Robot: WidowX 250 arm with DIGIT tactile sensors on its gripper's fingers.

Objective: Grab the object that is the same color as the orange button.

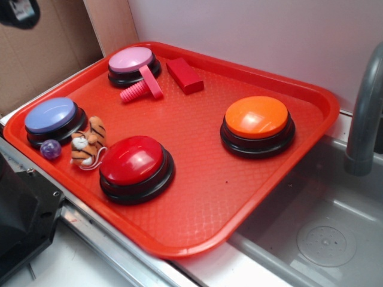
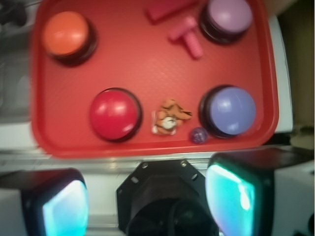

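No writing or brand can be read on anything. From left to right on the red tray (image 1: 197, 230) in the exterior view: a blue button (image 1: 52, 119) with a small purple ball (image 1: 51, 149) in front, then the plush tiger (image 1: 88, 142) between the blue and red button (image 1: 134, 167), long axis running toward the tray's near edge, white face nearest it. The orange button (image 1: 257, 124) sits well apart, right. The tool (image 2: 147, 201) hangs released, fingers spread, above the tray's edge.

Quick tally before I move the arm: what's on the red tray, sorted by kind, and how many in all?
Dome push buttons: 4 (orange, red, blue, pink-lilac)
Small striped plush tiger: 1
Small purple ball: 1
Pink plastic bolt: 1
Red rectangular block: 1
Total: 8
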